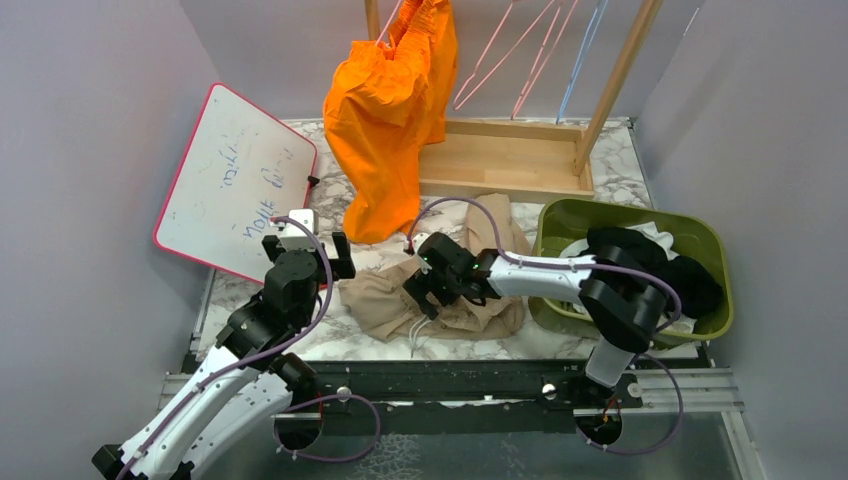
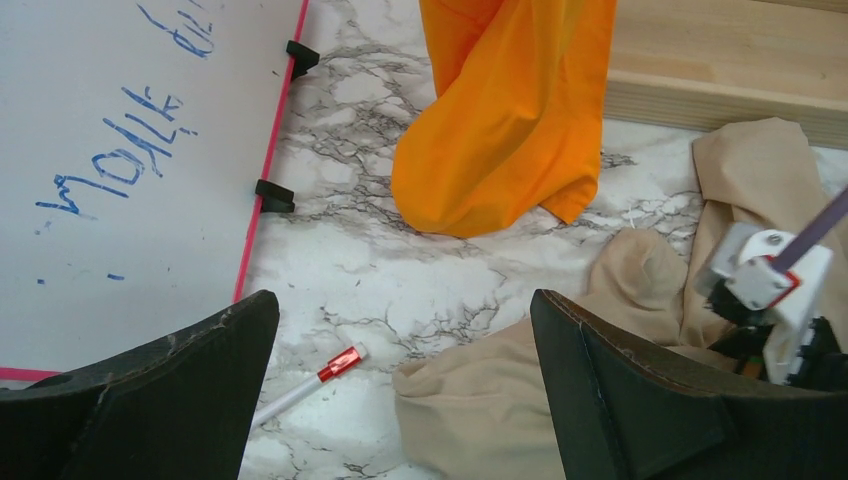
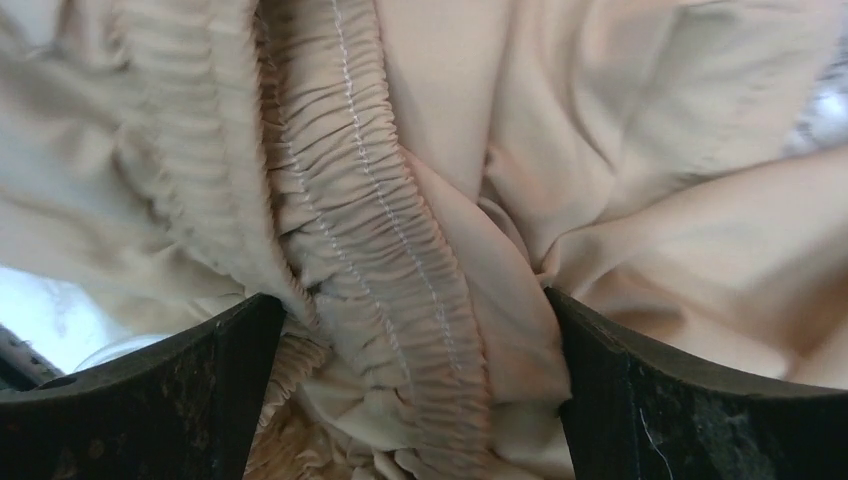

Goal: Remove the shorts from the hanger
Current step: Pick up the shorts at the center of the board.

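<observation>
At your far left, a white dry-erase board with a pink frame (image 1: 235, 180) sits at a slant, with a red-capped marker pen (image 2: 312, 378) lying beside it on the marble-patterned table (image 2: 350, 270). Your left gripper (image 2: 400, 340) hangs over the table, jaws spread wide and holding nothing. Just beyond it, the bright orange fabric shorts (image 1: 385, 120) hang on a thin hanger (image 1: 391, 22) from the wooden rack (image 1: 500, 160), one leg reaching down to the table. The tan fabric shorts (image 1: 370, 300) lie crumpled on the marble. Your right gripper (image 3: 410, 340) is down on them, jaws wide apart either side of the gathered waistband and not pinching it. At the right, an olive-green plastic bin (image 1: 600, 207) holds the black shorts (image 1: 700, 285) and the white shorts (image 1: 655, 232).
</observation>
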